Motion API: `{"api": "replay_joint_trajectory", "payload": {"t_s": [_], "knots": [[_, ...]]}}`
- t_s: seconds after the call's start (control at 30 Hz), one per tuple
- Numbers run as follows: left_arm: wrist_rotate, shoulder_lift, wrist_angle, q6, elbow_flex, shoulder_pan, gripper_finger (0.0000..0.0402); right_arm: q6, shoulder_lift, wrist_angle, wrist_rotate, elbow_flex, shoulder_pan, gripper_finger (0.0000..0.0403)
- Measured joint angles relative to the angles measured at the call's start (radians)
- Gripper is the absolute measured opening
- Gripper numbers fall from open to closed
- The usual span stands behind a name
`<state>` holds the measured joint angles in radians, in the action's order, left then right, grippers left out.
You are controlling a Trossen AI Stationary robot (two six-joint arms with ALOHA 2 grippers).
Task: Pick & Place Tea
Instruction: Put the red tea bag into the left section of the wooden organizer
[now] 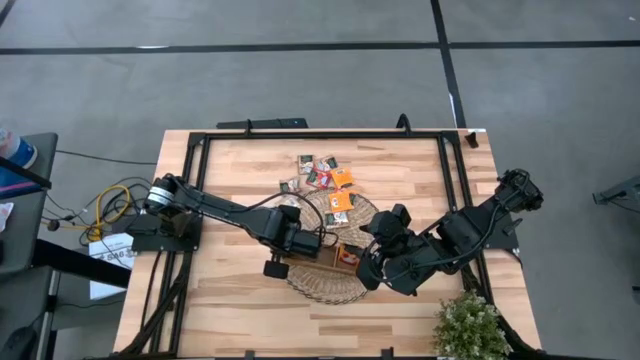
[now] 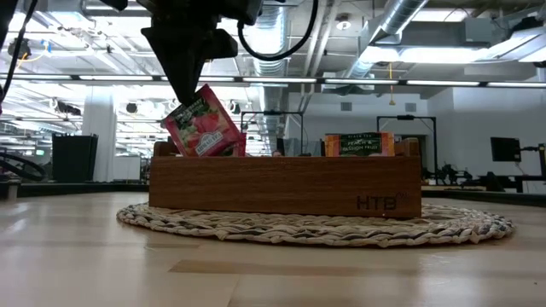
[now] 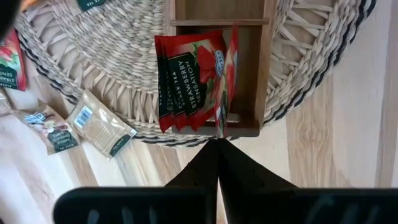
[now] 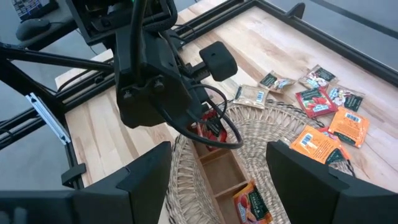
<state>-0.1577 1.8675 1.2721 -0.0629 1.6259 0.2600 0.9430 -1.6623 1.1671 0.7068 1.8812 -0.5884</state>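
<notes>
Red sachet [image 3: 196,78] clamped edge-on in left end effector [image 3: 217,140], tilted above end compartment of wooden tray [image 2: 281,183]; could snag the wall.

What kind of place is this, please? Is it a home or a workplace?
Probably a robotics lab in a large open office or industrial hall. The low view shows exposed ceiling ducts and strip lights; the high view shows a framed wooden table on a grey floor.

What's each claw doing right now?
Left claw: closed on a red strawberry tea sachet, over the wooden tray.
Right claw: open, empty, beside the tray.
</notes>
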Motion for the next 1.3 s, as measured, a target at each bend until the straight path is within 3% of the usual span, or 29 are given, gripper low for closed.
{"api": "replay_joint_trajectory", "payload": {"t_s": [0.53,1.3], "knots": [[-0.025,0.001,0.055,0.075,0.077,-0.015,0.0,0.0,0.0,0.0,0.006,0.0,0.0,0.0255],[0.014,0.038,0.034,0.138,0.078,-0.018,0.0,0.0,0.0,0.0,0.014,0.0,0.0,0.0255]]}}
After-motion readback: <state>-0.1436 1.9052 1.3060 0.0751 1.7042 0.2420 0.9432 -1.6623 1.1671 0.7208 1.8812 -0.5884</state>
